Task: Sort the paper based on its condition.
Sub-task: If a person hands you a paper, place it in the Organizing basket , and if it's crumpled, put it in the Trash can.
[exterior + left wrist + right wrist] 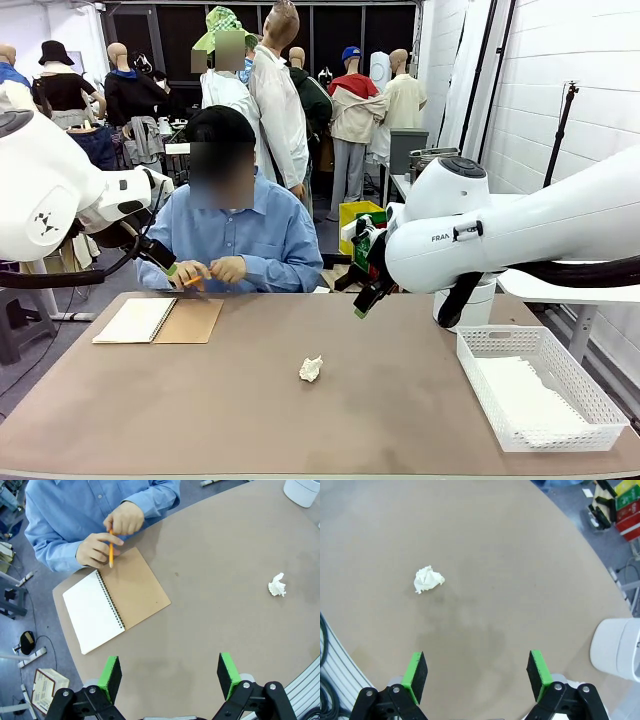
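A crumpled ball of white paper (311,369) lies alone near the middle of the brown table (200,410). It also shows at the right in the left wrist view (277,585) and upper left in the right wrist view (428,579). Flat white paper (522,395) lies inside the white lattice basket (498,330) at the front right. My left gripper (167,264) hovers open above the far left table edge, close to the person's hands. My right gripper (363,303) hangs open above the far right, empty. Both wrist views show green pads (110,677) (416,675) standing wide apart.
An open spiral notebook (160,320) with a brown cover lies at the far left (115,605). The person sits behind it, hands holding an orange pencil (111,547). A round white container (617,650) stands at the table's far right.
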Controlling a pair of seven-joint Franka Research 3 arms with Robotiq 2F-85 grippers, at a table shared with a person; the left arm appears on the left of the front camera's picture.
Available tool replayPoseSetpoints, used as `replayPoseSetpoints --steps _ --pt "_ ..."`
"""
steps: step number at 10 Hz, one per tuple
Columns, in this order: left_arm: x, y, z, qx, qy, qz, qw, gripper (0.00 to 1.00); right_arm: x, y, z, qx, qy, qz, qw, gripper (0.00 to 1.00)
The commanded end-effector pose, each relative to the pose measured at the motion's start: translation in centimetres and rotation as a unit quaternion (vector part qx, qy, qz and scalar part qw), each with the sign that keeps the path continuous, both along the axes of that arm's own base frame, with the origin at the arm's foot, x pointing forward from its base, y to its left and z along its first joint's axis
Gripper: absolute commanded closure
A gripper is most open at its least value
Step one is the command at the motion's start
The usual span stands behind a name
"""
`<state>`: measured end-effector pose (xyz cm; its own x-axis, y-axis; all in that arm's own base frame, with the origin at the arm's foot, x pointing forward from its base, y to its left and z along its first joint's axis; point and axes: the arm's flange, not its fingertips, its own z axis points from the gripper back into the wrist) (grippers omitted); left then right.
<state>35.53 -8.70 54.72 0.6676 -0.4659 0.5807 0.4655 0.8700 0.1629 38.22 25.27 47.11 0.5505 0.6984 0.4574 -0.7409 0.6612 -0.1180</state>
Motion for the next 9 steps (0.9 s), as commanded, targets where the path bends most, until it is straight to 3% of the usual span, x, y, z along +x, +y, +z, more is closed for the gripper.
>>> replayPoseSetpoints --steps 1,4,9 --pt "0.1 0.1 0.0 -0.001 0.001 0.001 1.0 0.0 0.8 1.3 -0.4 0.016 0.028 -0.036 0.999 0.0" --pt "0.1 0.1 0.0 -0.001 0.001 0.001 1.0 0.0 3.0 5.3 -2.5 -0.013 0.088 -0.131 0.987 0.0" --pt "0.1 0.1 0.0 -0.001 0.001 0.001 1.0 0.0 5.6 11.0 -5.9 0.037 0.16 -0.118 0.979 0.0"
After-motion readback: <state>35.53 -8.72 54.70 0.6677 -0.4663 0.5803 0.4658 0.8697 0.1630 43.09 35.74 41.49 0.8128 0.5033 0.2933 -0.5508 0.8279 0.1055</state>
